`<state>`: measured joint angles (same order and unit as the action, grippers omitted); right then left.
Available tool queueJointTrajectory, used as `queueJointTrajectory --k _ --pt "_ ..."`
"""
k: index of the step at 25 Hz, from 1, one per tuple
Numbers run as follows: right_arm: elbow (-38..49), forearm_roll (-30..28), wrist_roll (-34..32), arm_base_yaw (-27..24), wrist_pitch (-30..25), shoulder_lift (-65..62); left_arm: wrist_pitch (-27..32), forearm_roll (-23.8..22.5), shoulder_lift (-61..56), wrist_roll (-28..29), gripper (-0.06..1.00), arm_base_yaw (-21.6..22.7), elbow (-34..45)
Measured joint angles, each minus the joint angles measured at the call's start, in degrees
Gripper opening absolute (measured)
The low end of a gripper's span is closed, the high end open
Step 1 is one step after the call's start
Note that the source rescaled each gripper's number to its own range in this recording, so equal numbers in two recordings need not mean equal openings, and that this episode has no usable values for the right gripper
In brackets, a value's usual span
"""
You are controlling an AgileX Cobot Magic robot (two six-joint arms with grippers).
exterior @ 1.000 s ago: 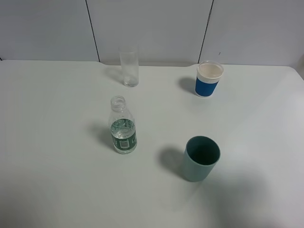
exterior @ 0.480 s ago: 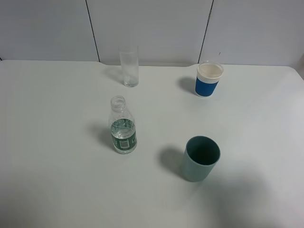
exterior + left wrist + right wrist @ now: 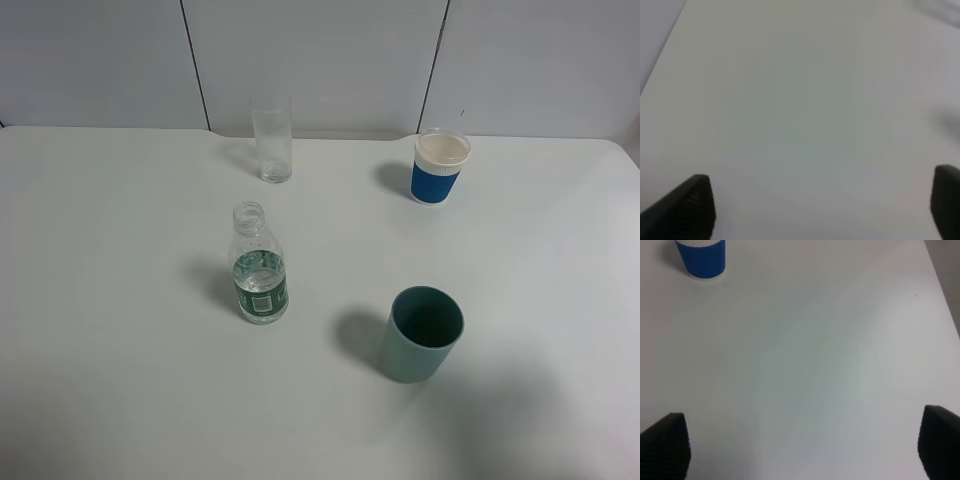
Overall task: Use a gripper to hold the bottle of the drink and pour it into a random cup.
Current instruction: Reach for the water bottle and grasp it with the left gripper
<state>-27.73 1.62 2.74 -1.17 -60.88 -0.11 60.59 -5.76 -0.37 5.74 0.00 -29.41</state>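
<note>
The bottle (image 3: pixel 260 268) stands upright near the middle of the white table (image 3: pixel 120 300), clear plastic with a dark green label, no cap and some clear liquid inside. The cup (image 3: pixel 271 139), a tall clear glass, stands behind it near the back edge. Neither arm appears in the exterior high view. In the left wrist view my left gripper (image 3: pixel 822 205) is open, its dark fingertips (image 3: pixel 690 207) wide apart over bare table. My right gripper (image 3: pixel 800 445) is likewise open over bare table, nothing between its fingertips (image 3: pixel 665 442).
A blue cup with a white rim (image 3: pixel 440 166) stands at the back right and shows as well in the right wrist view (image 3: pixel 701 257). A teal plastic cup (image 3: pixel 424 333) stands front right of the bottle. The wall runs right behind the table's back edge.
</note>
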Motion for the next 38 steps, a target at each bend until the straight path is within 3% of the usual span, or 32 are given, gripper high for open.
queueJointTrajectory --k 38 --pt "0.0 0.0 0.0 0.0 0.0 0.0 0.0 0.0 0.08 0.0 1.0 0.0 0.0"
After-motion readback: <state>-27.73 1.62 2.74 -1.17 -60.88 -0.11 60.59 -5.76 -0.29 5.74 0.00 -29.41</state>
